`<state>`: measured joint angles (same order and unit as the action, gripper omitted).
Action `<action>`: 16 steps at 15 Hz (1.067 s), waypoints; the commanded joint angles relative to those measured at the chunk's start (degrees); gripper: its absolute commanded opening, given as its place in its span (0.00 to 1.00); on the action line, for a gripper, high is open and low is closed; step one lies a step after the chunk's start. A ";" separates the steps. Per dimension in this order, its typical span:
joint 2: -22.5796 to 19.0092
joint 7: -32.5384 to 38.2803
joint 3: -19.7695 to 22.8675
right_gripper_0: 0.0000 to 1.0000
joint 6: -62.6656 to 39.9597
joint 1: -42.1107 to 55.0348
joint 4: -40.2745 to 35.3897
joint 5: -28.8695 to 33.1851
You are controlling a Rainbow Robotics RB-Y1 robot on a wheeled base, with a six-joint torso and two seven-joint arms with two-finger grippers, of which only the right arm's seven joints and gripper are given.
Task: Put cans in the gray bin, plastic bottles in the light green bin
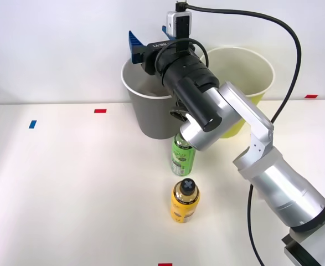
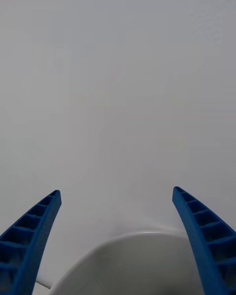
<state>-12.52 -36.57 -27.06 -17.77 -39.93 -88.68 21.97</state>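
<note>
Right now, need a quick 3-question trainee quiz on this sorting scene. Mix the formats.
1. True or false: the right gripper, with blue ribbed fingers, is open and holds nothing.
2. Which bin does that gripper hang over? A) the tall round gray bin B) the tall round yellow-green bin
3. Fill in: standing on the white table are the green-labelled plastic bottle and the shorter ____ black-capped plastic bottle.

Key: 1 true; 2 A; 3 yellow.
</note>
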 commanded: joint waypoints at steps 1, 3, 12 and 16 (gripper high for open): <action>0.13 0.36 0.52 1.00 1.25 0.02 0.00 1.41; 0.30 0.53 2.36 1.00 4.15 0.55 -0.09 1.41; -1.28 1.41 13.26 1.00 19.26 16.64 -12.66 1.58; -3.21 3.17 16.16 1.00 19.26 26.83 -23.03 -0.26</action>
<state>-15.04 -34.12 -11.99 1.50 -15.84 -108.98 22.44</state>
